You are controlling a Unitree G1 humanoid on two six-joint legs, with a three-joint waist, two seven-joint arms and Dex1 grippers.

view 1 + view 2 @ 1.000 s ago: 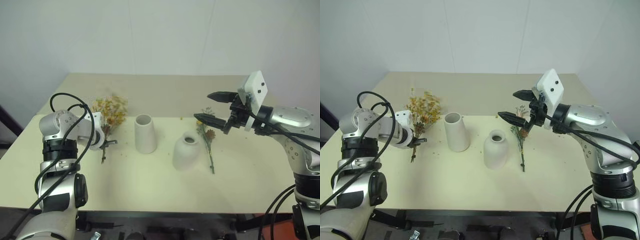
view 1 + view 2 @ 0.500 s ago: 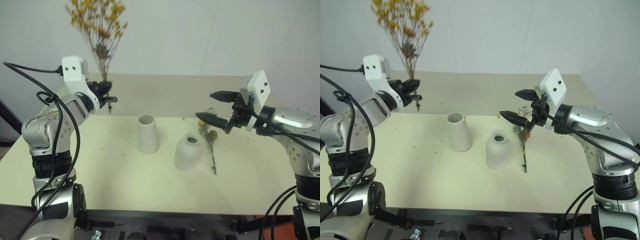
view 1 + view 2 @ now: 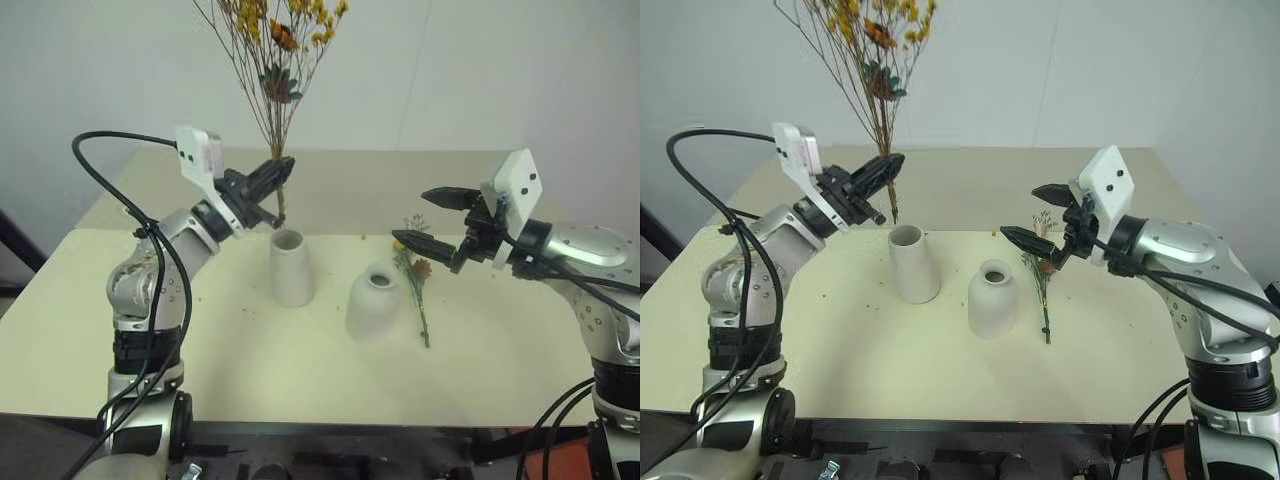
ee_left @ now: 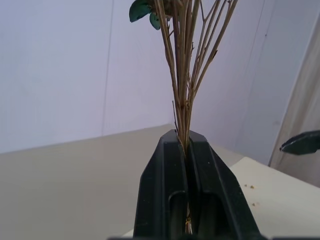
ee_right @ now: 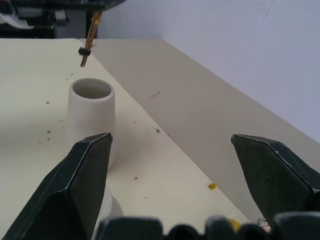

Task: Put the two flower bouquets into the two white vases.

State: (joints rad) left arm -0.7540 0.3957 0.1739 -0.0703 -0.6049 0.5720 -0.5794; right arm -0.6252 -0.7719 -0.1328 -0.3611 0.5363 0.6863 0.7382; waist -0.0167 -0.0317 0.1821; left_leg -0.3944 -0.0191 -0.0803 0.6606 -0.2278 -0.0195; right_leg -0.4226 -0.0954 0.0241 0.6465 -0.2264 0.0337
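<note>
1. Two white vases on the table: tall vase left of centre, squat vase just right of it, slightly nearer. Both mouths look empty, nothing in either
2. Two bouquets. Yellow-orange bouquet held upright in the air, stem ends hanging just above and slightly behind the tall vase's mouth, not in it. Green sprig bouquet lies flat on the table, just right of the squat vase
3. Left gripper clamped tight on the yellow-orange bouquet's stems; left wrist view shows thin brown stems pinched between the two black fingers, plus a green leaf higher up
4. Right gripper spread wide, holding nothing, hovering above the green sprig bouquet
5. Right wrist view shows inside the tall vase's mouth and the stem ends close over it; small yellow crumbs scattered on the tabletop
</note>
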